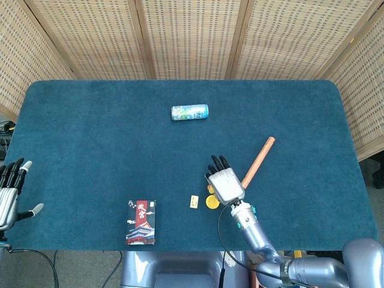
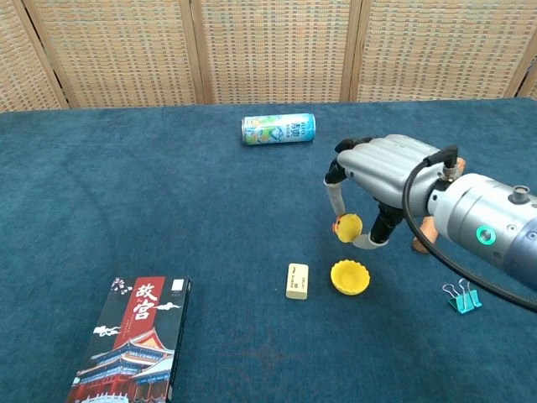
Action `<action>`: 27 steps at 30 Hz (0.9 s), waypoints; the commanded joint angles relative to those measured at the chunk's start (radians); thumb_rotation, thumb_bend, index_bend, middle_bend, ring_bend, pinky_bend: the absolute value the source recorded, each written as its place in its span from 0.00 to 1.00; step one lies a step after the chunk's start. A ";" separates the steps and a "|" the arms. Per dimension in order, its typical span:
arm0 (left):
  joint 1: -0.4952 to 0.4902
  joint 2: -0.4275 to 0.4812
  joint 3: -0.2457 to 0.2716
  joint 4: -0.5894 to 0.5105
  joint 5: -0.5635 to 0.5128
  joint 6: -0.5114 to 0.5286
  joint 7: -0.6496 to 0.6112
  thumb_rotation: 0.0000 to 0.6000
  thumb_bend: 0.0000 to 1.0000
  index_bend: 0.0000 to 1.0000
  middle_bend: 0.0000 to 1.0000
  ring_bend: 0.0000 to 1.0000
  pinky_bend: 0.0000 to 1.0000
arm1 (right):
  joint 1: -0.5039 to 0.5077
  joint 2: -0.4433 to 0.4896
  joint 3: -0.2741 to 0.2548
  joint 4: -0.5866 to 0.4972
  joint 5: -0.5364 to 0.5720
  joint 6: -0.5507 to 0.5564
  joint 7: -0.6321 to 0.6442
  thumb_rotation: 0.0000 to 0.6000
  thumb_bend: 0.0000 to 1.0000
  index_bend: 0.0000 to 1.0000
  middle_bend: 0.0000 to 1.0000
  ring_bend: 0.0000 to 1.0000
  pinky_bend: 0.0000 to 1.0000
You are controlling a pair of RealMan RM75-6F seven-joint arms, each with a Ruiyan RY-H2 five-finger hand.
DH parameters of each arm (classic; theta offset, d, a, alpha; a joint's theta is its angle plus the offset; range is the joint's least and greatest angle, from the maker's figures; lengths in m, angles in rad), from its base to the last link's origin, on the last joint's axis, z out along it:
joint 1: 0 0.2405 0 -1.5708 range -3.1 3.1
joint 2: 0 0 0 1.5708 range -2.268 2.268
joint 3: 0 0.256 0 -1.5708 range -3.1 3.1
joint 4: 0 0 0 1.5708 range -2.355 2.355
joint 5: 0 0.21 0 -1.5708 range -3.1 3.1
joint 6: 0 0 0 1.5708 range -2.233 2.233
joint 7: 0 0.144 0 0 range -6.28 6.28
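Observation:
My right hand [image 2: 382,172] [image 1: 224,183] hangs over the near middle of the blue table, pinching a small yellow piece [image 2: 346,227] between thumb and a finger. The piece hangs just above and behind a yellow fluted cup [image 2: 350,277] [image 1: 212,201] lying on the cloth. A cream eraser [image 2: 297,280] [image 1: 194,201] lies left of the cup. My left hand [image 1: 9,192] stays at the table's near left edge, fingers spread, holding nothing; the chest view does not show it.
A green drink can [image 2: 278,128] [image 1: 189,112] lies on its side at the back. A wooden stick [image 1: 257,161] lies right of my right hand, a teal binder clip [image 2: 462,297] further right. A dark printed box [image 2: 132,341] [image 1: 141,222] sits front left.

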 commanded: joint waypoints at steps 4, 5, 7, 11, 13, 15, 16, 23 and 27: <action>0.006 0.004 0.003 -0.008 0.009 0.014 0.001 1.00 0.11 0.00 0.00 0.00 0.00 | -0.035 -0.006 -0.047 -0.050 -0.037 0.036 -0.024 1.00 0.20 0.52 0.27 0.06 0.10; 0.006 0.003 0.004 -0.008 0.011 0.013 0.002 1.00 0.11 0.00 0.00 0.00 0.00 | -0.039 -0.010 -0.053 -0.054 -0.045 0.039 -0.025 1.00 0.20 0.52 0.27 0.06 0.10; 0.004 0.003 0.005 -0.009 0.011 0.009 0.003 1.00 0.11 0.00 0.00 0.00 0.00 | -0.043 -0.018 -0.059 -0.054 -0.052 0.038 -0.028 1.00 0.20 0.52 0.27 0.06 0.10; 0.005 0.004 0.006 -0.011 0.012 0.011 0.006 1.00 0.11 0.00 0.00 0.00 0.00 | -0.044 -0.033 -0.059 -0.044 -0.051 0.027 -0.040 1.00 0.20 0.52 0.27 0.06 0.10; 0.007 0.004 0.006 -0.013 0.014 0.015 0.007 1.00 0.11 0.00 0.00 0.00 0.00 | -0.044 -0.041 -0.055 -0.035 -0.045 0.019 -0.041 1.00 0.20 0.52 0.27 0.06 0.10; 0.007 0.005 0.006 -0.014 0.014 0.016 0.006 1.00 0.11 0.00 0.00 0.00 0.00 | -0.044 -0.043 -0.053 -0.031 -0.042 0.015 -0.040 1.00 0.20 0.52 0.27 0.06 0.10; 0.007 0.005 0.005 -0.014 0.014 0.017 0.006 1.00 0.11 0.00 0.00 0.00 0.00 | -0.044 -0.044 -0.051 -0.027 -0.040 0.013 -0.040 1.00 0.20 0.52 0.27 0.06 0.10; 0.006 0.005 0.003 -0.009 0.007 0.009 0.003 1.00 0.11 0.00 0.00 0.00 0.00 | -0.047 -0.053 -0.039 0.013 -0.011 -0.013 -0.037 1.00 0.20 0.52 0.27 0.06 0.10; 0.006 0.004 0.002 -0.010 0.007 0.011 0.004 1.00 0.11 0.00 0.00 0.00 0.00 | -0.051 -0.050 -0.038 0.012 -0.005 -0.018 -0.036 1.00 0.20 0.52 0.27 0.06 0.10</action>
